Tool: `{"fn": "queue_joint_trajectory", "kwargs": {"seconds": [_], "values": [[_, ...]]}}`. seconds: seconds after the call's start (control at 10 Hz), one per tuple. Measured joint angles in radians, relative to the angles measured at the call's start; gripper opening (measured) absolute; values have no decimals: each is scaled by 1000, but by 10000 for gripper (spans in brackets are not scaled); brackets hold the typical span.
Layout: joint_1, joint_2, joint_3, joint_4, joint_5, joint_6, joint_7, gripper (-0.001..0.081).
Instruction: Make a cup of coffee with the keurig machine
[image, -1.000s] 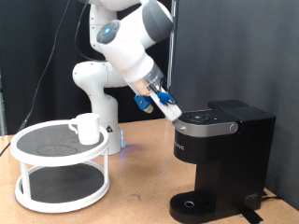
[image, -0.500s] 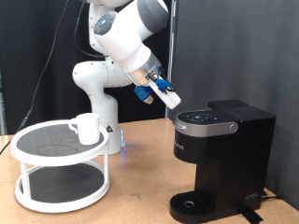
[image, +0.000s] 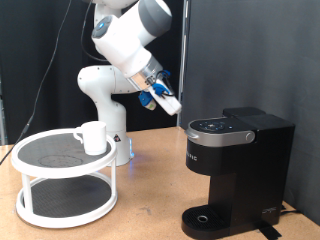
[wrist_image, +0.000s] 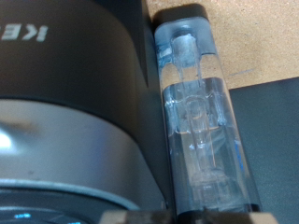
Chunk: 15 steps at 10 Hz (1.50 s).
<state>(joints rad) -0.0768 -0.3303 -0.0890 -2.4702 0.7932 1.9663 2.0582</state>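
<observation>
A dark curtain hangs behind a light wooden tabletop (image: 150, 205), with the white base of the robot arm (image: 100, 95) standing at the back, at about ten o'clock from the middle of the exterior view.

The keurig machine (image: 235, 170) sits at four o'clock in the exterior view, a boxy matte black body with its domed lid down and a row of faintly lit buttons on the front top panel. Its round drip tray (image: 207, 219) lies bare at the foot of the machine.

The cup (image: 92, 137) stands upright on the upper tier of a white round two-tier tray table (image: 68, 180) at eight o'clock, well apart from the machine, its handle turned towards the exterior view's left.

The jaws (image: 165, 98) hang in the air at about eleven o'clock from the machine's lid, near it but apart, tilted down towards it. Blue parts show just behind the pale fingertips. Whether the jaws are fully shut, I cannot tell. In the wrist view the clear plastic water tank runs along beside the machine's dark body, with tabletop wood visible past it.
</observation>
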Motion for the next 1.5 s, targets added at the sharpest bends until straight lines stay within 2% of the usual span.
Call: {"fn": "queue_joint_trajectory", "kwargs": {"seconds": [0.1,0.3,0.5,0.6,0.9,1.3,1.5], "values": [[-5,-49,-2,-43,5,22,1,0],[-5,-41,1,-44,9,40,29,0],[-5,-57,26,-86,72,181,112,0],[-6,-78,27,-114,84,202,136,0],[-39,-170,10,-183,18,129,162,0],[-88,-331,-10,-284,-20,94,163,0],[-88,-323,-13,-283,-20,68,164,0]]}}
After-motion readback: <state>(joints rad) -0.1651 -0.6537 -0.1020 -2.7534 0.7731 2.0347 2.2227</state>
